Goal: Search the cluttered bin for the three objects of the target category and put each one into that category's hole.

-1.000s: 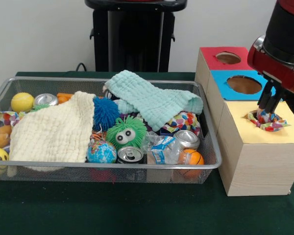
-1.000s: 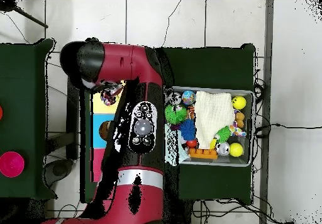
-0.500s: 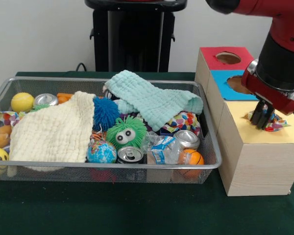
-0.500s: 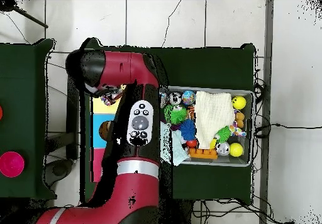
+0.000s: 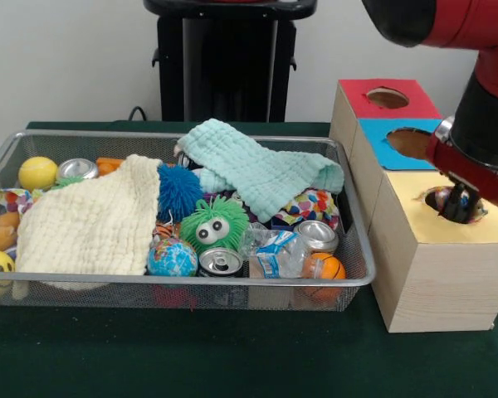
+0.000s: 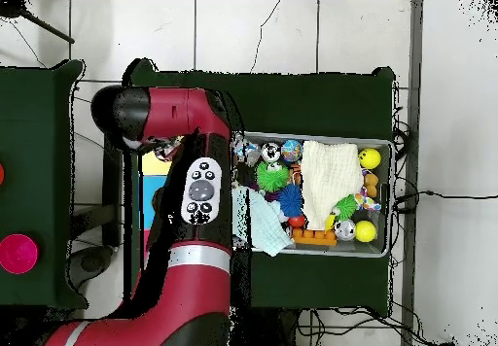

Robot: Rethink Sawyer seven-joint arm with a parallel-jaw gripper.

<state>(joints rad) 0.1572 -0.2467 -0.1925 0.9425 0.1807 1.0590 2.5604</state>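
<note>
My gripper (image 5: 459, 207) dips into the round hole of the yellow-topped wooden box (image 5: 432, 274), its tips hidden; whether they grip I cannot tell. The multicoloured patterned cloth (image 5: 476, 207) barely shows beside them inside.

hand (image 5: 458, 207) tips sunk in yellow hole (image 5: 448, 201) | grip state untellable

A dark green table (image 5: 191, 356) is carrying a wire mesh bin (image 5: 183, 286) and, sitting just beside it, a wooden box (image 5: 432, 265) with three holes.
</note>
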